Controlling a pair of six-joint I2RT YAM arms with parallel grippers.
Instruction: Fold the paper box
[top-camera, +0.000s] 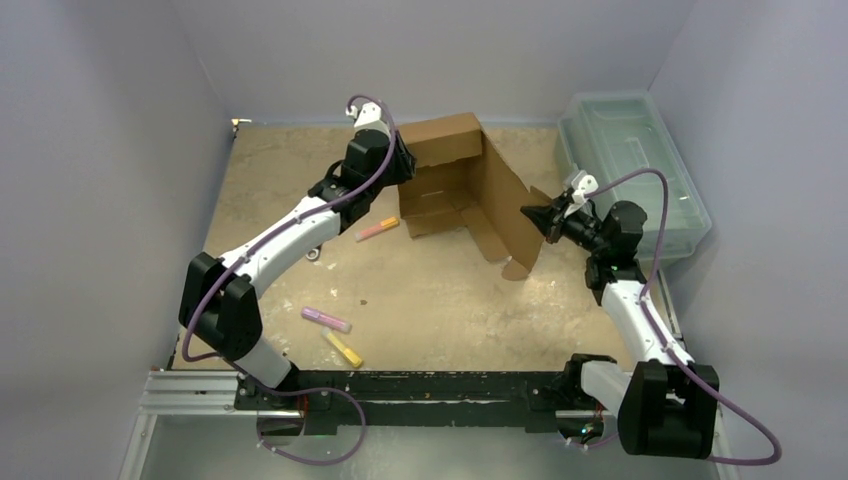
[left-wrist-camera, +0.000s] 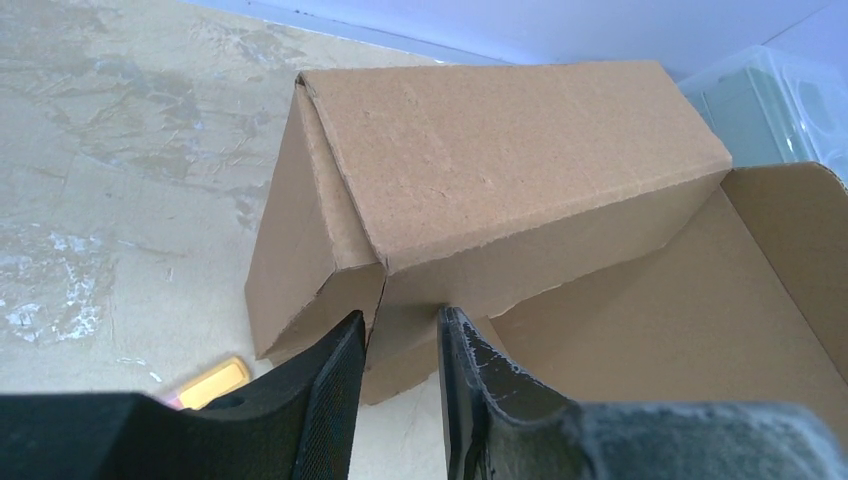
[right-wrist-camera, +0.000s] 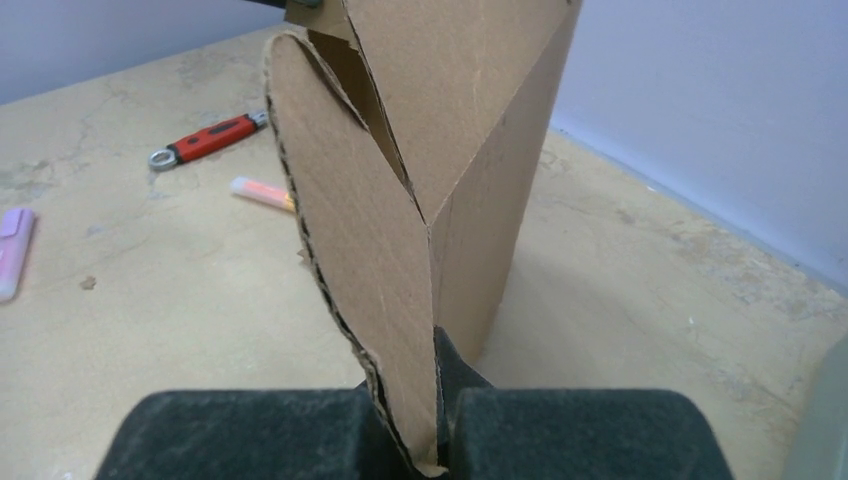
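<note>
The brown cardboard paper box (top-camera: 450, 185) stands half-formed at the back middle of the table, one side panel upright. My left gripper (top-camera: 400, 160) is at its left wall. In the left wrist view its fingers (left-wrist-camera: 398, 320) stand a little apart, open, at the lower edge of a folded-over wall of the box (left-wrist-camera: 520, 150), with cardboard showing in the gap. My right gripper (top-camera: 535, 218) is at the upright right panel. In the right wrist view it (right-wrist-camera: 432, 420) is shut on a rounded flap of the box (right-wrist-camera: 370, 200), pinched thin between the pads.
A translucent pale-green bin (top-camera: 630, 165) stands at the back right. An orange-pink marker (top-camera: 377, 229), a purple marker (top-camera: 326, 319) and a yellow marker (top-camera: 343, 348) lie on the table left of centre. A red-handled tool (right-wrist-camera: 205, 138) lies left of the box.
</note>
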